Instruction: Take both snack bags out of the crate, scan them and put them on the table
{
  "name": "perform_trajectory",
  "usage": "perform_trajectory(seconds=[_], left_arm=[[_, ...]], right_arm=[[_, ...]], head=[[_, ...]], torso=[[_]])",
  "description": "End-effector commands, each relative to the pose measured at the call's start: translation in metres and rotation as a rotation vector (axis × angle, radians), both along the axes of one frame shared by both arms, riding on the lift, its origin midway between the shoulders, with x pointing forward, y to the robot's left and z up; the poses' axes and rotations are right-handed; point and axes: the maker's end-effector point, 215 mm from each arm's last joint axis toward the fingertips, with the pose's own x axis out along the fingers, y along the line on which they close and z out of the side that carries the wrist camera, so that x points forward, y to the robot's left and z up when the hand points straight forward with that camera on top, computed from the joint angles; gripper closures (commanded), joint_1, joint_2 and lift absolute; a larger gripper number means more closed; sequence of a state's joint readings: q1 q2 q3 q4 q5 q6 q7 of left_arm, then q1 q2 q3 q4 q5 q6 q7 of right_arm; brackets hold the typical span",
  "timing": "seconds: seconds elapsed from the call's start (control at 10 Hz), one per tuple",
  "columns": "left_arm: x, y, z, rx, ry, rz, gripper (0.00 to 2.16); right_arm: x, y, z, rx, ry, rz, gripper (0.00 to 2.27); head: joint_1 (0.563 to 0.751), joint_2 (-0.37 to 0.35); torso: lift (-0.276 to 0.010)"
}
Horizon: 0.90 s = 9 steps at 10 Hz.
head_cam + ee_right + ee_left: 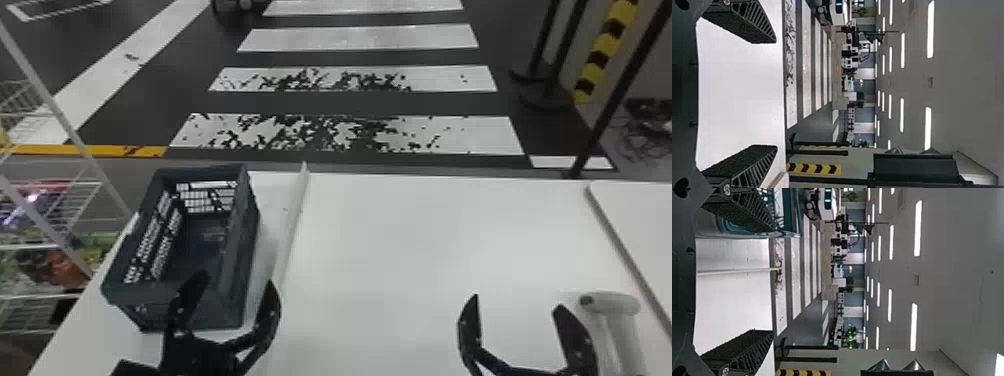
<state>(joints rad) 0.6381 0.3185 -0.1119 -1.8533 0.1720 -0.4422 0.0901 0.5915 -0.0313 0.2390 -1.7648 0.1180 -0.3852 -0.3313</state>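
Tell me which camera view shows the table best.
The head view: it shows the widest part of the table, with the crate on its left. The left wrist view shows a sideways stretch crossed by a pale strip; the right wrist view, a plain white stretch.

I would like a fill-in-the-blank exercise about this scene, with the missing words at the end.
The crate stands on the robot's ____ side of the table. The fingers of the left gripper and right gripper are not shut but ____. Of the two grippers, the ____ one is nearer the pale device. The crosswalk stripes beyond the table are painted ____.

Missing words: left; open; right; white
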Motion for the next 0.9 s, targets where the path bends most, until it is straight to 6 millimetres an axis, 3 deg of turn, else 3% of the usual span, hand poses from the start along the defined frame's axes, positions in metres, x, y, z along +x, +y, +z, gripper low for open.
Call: perform_trajectory(seconds=[0.0, 0.4, 0.8], left_arm=[[-0.001, -0.004, 0.004, 0.001, -0.004, -0.006, 0.08], [-0.004, -0.007, 0.004, 0.007, 0.006, -0.002, 0.08], [-0.005, -0.011, -0.004, 0.018, 0.036, -0.001, 0.08]], right_arm=[[-0.003, 0.0, -0.012, -0.015, 0.036, -0.004, 0.03], [-0.004, -0.025, -0.022, -0.036, 0.07, -0.079, 0.03], [-0.003, -0.028, -0.016, -0.017, 0.051, -0.092, 0.03]], head=[[0.695, 0.114], [0.695, 0.083], [0.695, 0.058]], torso=[[-0.092], [-0.092], [-0.092]])
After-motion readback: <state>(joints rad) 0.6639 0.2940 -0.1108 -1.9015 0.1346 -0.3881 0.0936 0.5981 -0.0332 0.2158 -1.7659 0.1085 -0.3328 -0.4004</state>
